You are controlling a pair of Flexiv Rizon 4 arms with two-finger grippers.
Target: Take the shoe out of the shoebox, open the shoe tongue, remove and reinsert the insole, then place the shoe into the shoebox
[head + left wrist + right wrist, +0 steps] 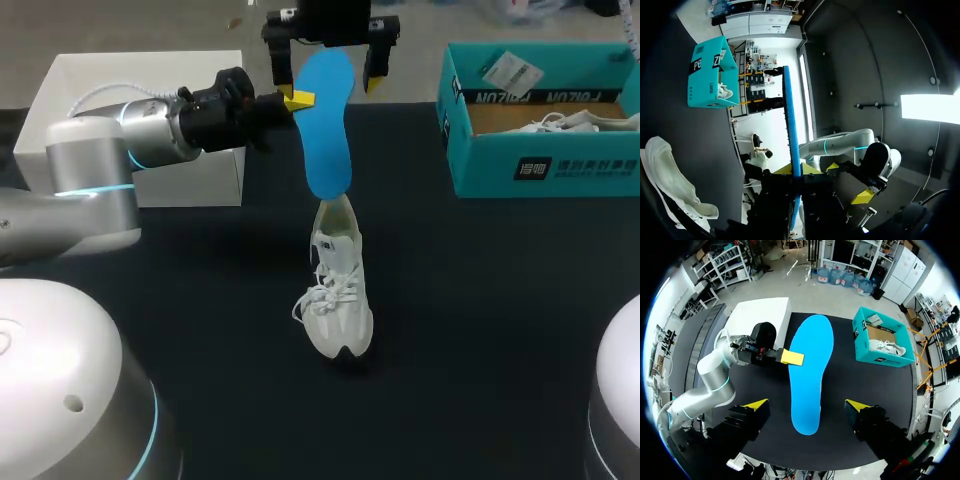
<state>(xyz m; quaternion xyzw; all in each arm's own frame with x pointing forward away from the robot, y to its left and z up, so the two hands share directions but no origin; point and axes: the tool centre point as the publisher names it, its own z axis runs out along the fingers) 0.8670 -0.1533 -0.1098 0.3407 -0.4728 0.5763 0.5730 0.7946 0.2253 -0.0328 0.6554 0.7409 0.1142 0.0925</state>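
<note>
My left gripper (298, 99) is shut on the edge of a blue insole (326, 125), which it holds roughly level in the air. The insole's near end hangs well above a white shoe (338, 298) that stands on the black table. The left wrist view shows the insole (791, 125) edge-on between the left gripper's (796, 169) yellow tips, with the shoe (670, 182) off to one side. My right gripper (328, 78) hangs wide open above the insole's far end. In its own view the right gripper (806, 405) straddles the insole (810, 370) without touching it, and the shoe is hidden.
A teal shoebox (545, 165) stands at the back right with another white shoe (560, 123) inside. A white box (150, 75) sits at the back left, behind my left arm (100, 160).
</note>
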